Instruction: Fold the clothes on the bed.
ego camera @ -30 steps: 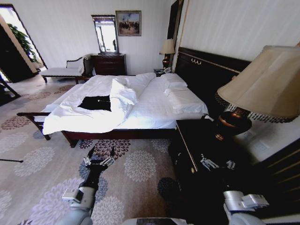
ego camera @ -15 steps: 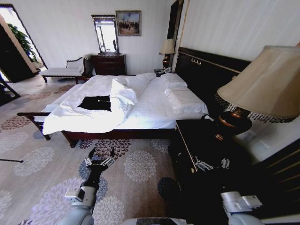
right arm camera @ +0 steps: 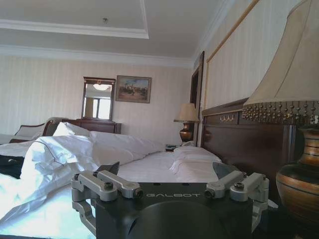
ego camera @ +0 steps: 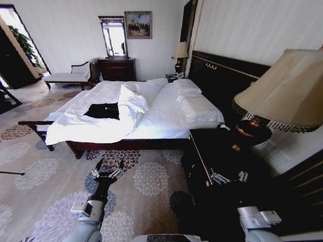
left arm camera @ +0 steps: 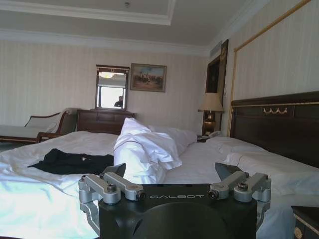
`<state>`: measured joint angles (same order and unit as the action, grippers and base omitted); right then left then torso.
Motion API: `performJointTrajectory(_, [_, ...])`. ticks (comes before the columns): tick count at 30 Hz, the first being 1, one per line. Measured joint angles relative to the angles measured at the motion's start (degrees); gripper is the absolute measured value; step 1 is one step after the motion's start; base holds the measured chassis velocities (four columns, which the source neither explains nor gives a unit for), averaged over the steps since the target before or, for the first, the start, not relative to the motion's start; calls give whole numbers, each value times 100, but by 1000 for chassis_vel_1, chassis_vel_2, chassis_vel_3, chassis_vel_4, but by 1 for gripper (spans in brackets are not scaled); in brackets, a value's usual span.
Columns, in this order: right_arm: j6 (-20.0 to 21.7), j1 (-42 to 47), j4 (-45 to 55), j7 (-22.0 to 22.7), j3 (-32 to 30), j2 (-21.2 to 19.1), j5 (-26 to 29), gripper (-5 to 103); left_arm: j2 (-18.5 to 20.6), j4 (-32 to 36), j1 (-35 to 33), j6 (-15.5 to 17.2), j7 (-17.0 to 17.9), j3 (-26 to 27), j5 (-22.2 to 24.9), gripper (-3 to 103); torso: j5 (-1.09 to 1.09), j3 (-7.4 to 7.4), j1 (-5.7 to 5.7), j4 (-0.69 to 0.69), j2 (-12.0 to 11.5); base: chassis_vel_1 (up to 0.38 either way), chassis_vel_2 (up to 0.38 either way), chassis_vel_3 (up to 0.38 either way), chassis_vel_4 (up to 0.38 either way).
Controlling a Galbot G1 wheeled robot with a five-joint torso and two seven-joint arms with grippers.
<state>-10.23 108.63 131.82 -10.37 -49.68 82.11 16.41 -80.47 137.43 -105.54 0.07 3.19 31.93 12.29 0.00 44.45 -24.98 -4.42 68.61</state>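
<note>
The clothes point(ego camera: 102, 111), a crumpled black T-shirt, lie on the left half of the bed point(ego camera: 166, 116), beside a bunched white duvet. In the head view my left gripper point(ego camera: 108, 167) hovers open over the carpet, well short of the bed's side rail. My right gripper point(ego camera: 230, 176) is open above the dark nightstand point(ego camera: 207, 151). The left wrist view looks past the open left gripper point(left arm camera: 172, 172) at the clothes point(left arm camera: 70, 162) across the sheet. From the right wrist, the open right gripper point(right arm camera: 168, 169) faces the bed, with a black edge of the clothes point(right arm camera: 7, 165) at the frame's border.
A large table lamp point(ego camera: 282, 91) stands on the nightstand close to my right arm. A pale bench point(ego camera: 65, 77) and a dark dresser point(ego camera: 117, 69) with a mirror stand against the far wall. Patterned carpet point(ego camera: 55, 176) lies between me and the bed.
My right gripper has shifted slightly left over the nightstand. The left gripper and the clothes have hardly moved.
</note>
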Motion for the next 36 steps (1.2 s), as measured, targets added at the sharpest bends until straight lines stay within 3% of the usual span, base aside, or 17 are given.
performJointTrajectory(36, [-292,184,48,-88,32,193,-229,100,14,-70,-136,-292,15,80,-55,100,0,0,0,0,1,-60,59,58,-59])
